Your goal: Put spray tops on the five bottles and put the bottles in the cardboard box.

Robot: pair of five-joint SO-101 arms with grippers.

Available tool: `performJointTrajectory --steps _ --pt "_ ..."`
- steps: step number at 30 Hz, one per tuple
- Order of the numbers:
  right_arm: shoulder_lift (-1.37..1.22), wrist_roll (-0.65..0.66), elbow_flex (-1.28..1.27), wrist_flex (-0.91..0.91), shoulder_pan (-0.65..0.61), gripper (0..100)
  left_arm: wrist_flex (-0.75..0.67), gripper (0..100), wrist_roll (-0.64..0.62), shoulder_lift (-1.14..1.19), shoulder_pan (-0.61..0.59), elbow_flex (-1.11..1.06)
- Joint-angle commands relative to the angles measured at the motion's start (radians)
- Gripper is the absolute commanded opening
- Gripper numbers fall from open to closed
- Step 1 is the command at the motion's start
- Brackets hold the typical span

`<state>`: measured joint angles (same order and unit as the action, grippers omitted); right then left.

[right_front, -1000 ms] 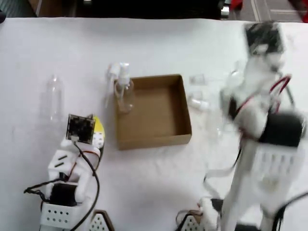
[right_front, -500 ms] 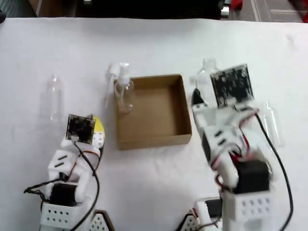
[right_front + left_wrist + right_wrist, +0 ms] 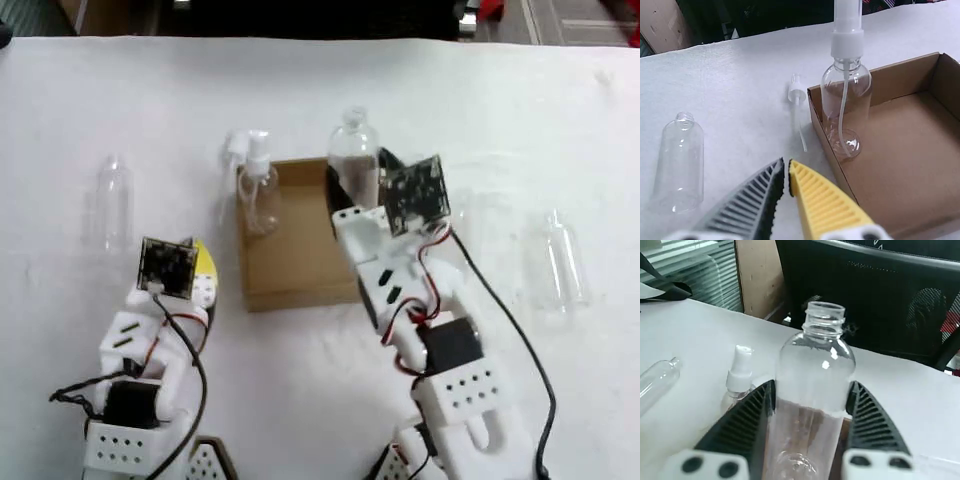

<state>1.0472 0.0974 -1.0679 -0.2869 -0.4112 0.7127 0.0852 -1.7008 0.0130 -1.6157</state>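
My right gripper (image 3: 355, 192) is shut on a clear, topless bottle (image 3: 353, 150), held upright above the cardboard box (image 3: 290, 262). In the right wrist view the black fingers (image 3: 747, 415) press both sides of that bottle (image 3: 815, 370). A bottle with a spray top (image 3: 257, 188) stands in the box's far left corner (image 3: 845, 95). A loose spray top (image 3: 796, 97) lies on the table just outside the box wall (image 3: 822, 132). My left gripper (image 3: 786, 172) is shut on nothing, near the box's left side (image 3: 198, 262).
One topless bottle (image 3: 113, 200) lies on the white table left of the box, also seen as bottle (image 3: 679, 160). Another bottle (image 3: 560, 262) lies at the far right. Dark chairs (image 3: 880, 295) stand beyond the table's far edge.
The right arm has swung from the right side of the table leftward with the topless bottle, now above the box. The left arm has not moved.
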Motion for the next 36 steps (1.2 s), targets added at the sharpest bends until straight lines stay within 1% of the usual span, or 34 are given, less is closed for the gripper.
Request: performJointTrajectory --steps 1,4,7,10,12,20,23,29,36 --pt "-0.024 -0.012 -0.064 0.220 -0.012 8.7 0.011 2 0.011 -0.004 -0.004 0.051" --pt "-0.142 -0.012 -0.074 0.309 -0.007 8.7 0.009 2 0.011 -0.004 -0.004 0.051" --pt "-0.312 -0.014 -0.031 0.410 0.016 8.7 0.009 2 0.009 -0.004 -0.002 0.051" --pt "-0.455 -0.014 0.020 0.452 0.038 8.7 0.009 2 0.009 -0.004 -0.002 0.051" --pt "-0.495 -0.015 0.028 0.460 0.038 8.7 0.009 2 0.009 -0.004 -0.002 0.051" --pt "-0.553 -0.015 0.014 0.595 -0.004 8.8 0.009 2 0.009 -0.004 -0.002 0.051" --pt "-0.636 -0.014 0.014 0.671 -0.028 9.0 0.009 2 0.009 -0.004 -0.002 0.051" --pt "-0.812 -0.014 0.034 0.854 -0.038 9.1 0.009 2 0.009 -0.004 -0.002 0.051" --pt "-0.967 -0.014 0.126 0.863 -0.082 9.1 0.009 2 0.009 -0.004 -0.002 0.051"
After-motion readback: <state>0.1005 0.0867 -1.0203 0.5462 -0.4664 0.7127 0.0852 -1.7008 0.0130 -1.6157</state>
